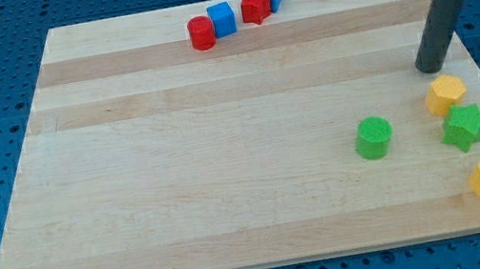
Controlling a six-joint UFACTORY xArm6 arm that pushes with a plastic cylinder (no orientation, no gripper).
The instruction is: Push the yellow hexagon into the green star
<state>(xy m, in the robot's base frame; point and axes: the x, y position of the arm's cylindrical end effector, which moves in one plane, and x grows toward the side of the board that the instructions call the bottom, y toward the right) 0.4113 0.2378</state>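
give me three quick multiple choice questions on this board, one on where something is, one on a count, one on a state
1. Where is my tip relative to the yellow hexagon?
A. just toward the view's top of it
B. far at the view's left
C. below the yellow heart

2. How many red blocks are on the board?
A. one
B. two
C. four

3. Is the yellow hexagon touching the green star?
A. they sit close together, contact unclear
B. the hexagon lies on top of the star
C. they sit at opposite board edges

Answers: 1 A, the rod ends just above the hexagon. 2 B, two red blocks sit near the top edge. 3 A, the star lies directly below the hexagon.
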